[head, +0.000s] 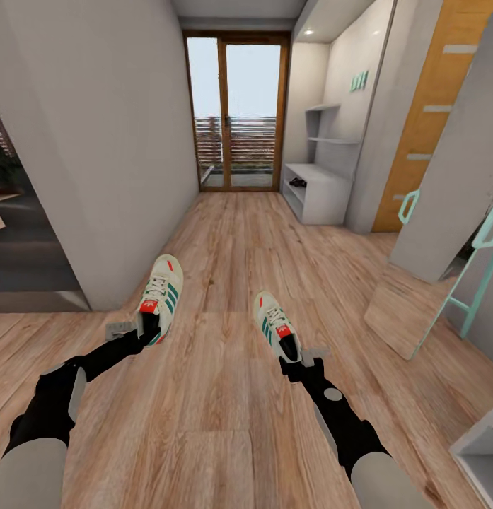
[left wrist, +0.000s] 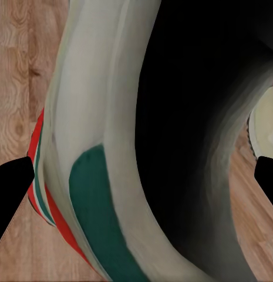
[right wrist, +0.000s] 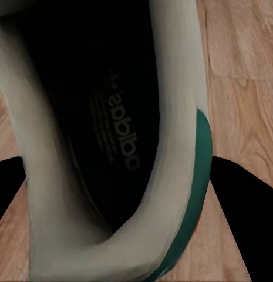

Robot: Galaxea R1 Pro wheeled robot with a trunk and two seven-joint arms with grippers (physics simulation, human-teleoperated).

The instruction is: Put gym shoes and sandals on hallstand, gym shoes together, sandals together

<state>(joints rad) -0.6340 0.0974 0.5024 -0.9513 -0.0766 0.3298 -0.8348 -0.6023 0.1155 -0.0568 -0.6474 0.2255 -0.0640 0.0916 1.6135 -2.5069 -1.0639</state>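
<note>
my left hand [head: 148, 331] pinching one gym shoe [head: 160, 297] by its heel collar, my right hand [head: 294, 357] pinching the other [head: 276, 327], both above the corridor floor [head: 225, 410]; i judge grips across the whole heel may slip en route to the hallstand [head: 318, 191].

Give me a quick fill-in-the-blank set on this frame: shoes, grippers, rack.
1. Each gripper, the left gripper and the right gripper, grips one white sneaker at its ____ end.
2. The side stripes on the left sneaker and the right sneaker are ____.
3. The shoe rack stands to the ____ of the glass door.
4. A dark item already lies on the rack's ____ shelf.

Missing words: heel; green; right; lower
</note>
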